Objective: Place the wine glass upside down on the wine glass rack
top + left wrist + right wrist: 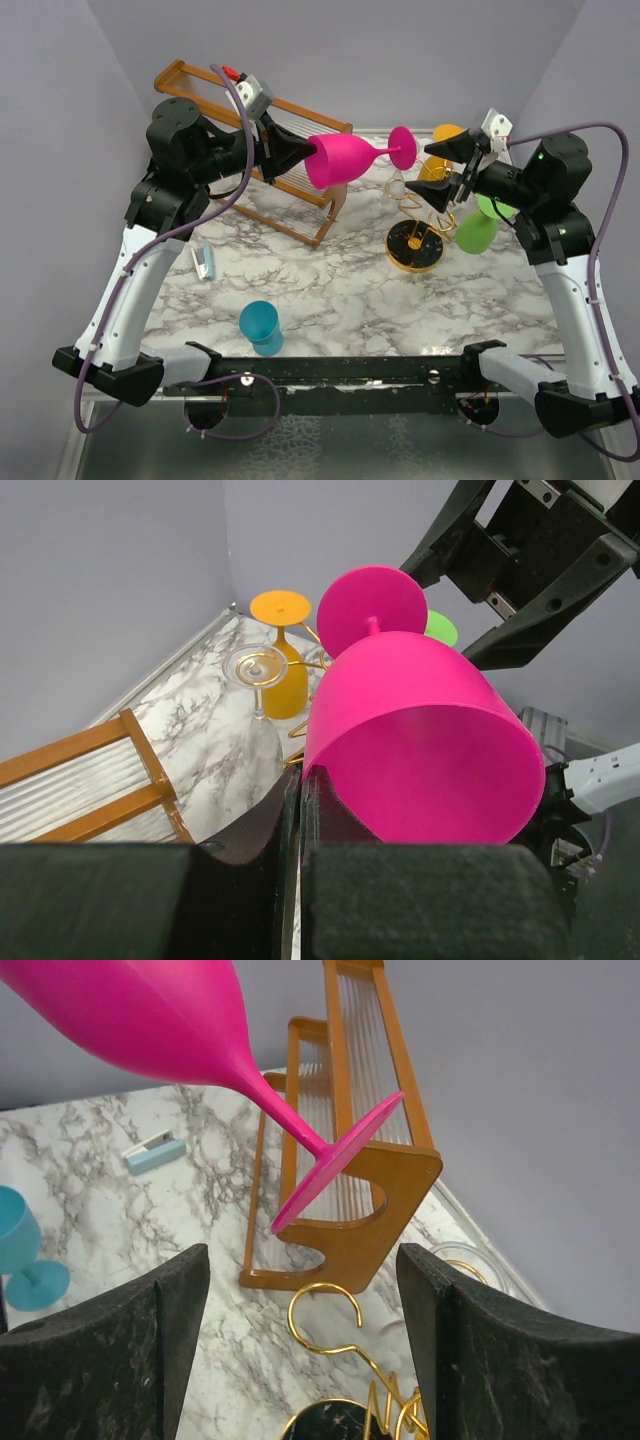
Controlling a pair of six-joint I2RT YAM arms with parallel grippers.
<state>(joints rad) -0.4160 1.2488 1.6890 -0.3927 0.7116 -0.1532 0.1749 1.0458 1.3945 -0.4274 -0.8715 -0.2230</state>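
Marble tabletop [330,290], lilac walls. From above, the wine glass rack [414,238] stands on it. The pink wine glass [345,160] hangs sideways in the air up-left of the rack, its bowl rim clamped by the left gripper [306,155], its foot pointing toward the right gripper [447,170] above the rack.

Left wrist: the left gripper [300,785] is pinched tight on the glass [420,740] rim, with the rack's gold wire [298,728] beyond it.

Right wrist: the right gripper [302,1255] is spread wide, grasping nothing. The glass [150,1010] foot is above the rack [330,1425].

Marble table [350,290]: wooden shelf [360,1230], gold rack [414,246], blue glass [262,325], green glass [477,230].
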